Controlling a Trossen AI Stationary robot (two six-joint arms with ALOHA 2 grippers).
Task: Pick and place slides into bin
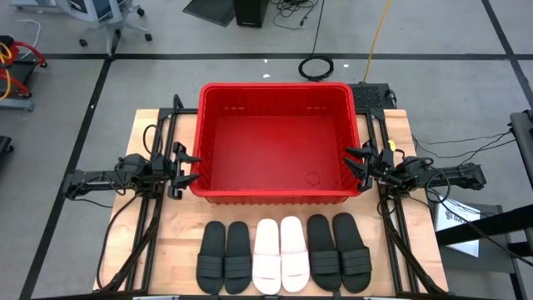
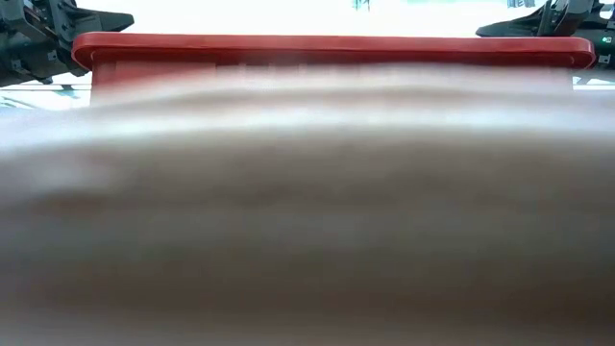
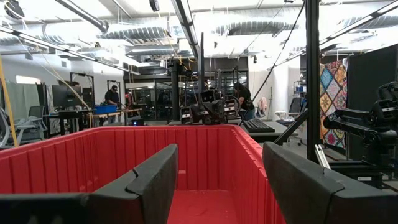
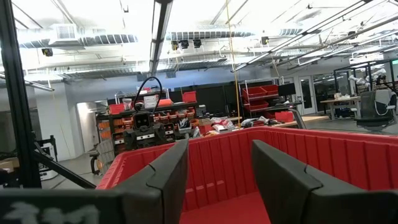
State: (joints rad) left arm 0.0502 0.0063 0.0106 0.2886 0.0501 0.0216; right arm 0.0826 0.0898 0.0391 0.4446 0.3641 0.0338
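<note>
The red bin [image 1: 275, 137] stands in the middle of the table and holds nothing I can see. Six slides lie side by side in a row on the table near its front edge: two black [image 1: 224, 257], two pale pink-white [image 1: 280, 254], two black [image 1: 339, 252]. My left gripper [image 1: 188, 163] is open at the bin's left wall, pointing at it. My right gripper [image 1: 356, 163] is open at the bin's right wall. Both wrist views look over the rim into the bin [image 3: 205, 162] [image 4: 249, 162]. In the low view a blurred slide fills the front; the bin's rim [image 2: 327, 46] shows behind.
Black frame rails [image 1: 158, 208] run along both sides of the wooden table [image 1: 166, 242]. Cables and a coiled cord [image 1: 316, 67] lie on the floor beyond the far edge. People work at benches far off in the room [image 3: 112, 96].
</note>
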